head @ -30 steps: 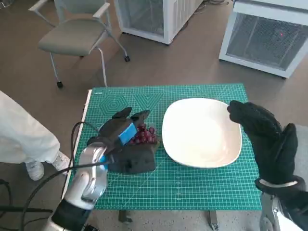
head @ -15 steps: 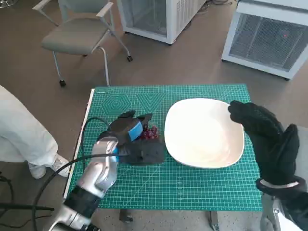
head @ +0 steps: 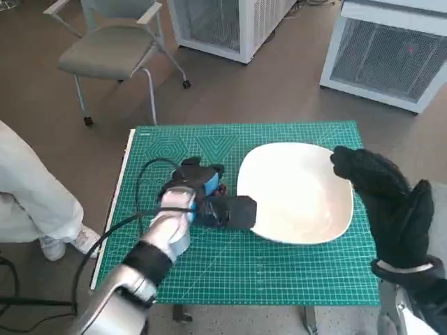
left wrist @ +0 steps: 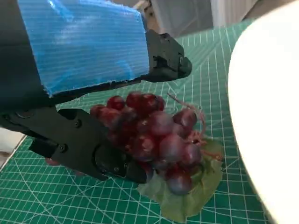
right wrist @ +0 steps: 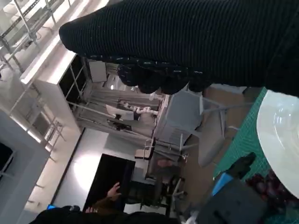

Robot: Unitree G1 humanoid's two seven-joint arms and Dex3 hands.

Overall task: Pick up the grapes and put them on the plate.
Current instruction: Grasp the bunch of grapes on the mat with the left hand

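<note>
A bunch of dark red grapes point(left wrist: 154, 135) with a green leaf point(left wrist: 187, 198) sits between the black fingers of my left hand point(left wrist: 84, 70), which is open around it. In the head view the left hand point(head: 202, 195) is low over the green mat, right at the white plate's point(head: 297, 192) left rim, and only a few grapes point(head: 222, 188) peek out. I cannot tell whether the bunch touches the mat. My gloved right hand point(head: 384, 202) hovers over the plate's right edge, holding nothing, fingers stretched out. The right wrist view shows the glove point(right wrist: 187, 42), the plate point(right wrist: 280, 130) and the grapes point(right wrist: 266, 184).
The green cutting mat point(head: 279, 272) covers the small table. A person's white-clad leg and shoe point(head: 42, 202) are at the table's left. A grey chair point(head: 112, 52) and white cabinets point(head: 391, 56) stand on the floor beyond.
My left hand has moved lower at the grapes, by the plate's left rim. The right hand has stayed in place.
</note>
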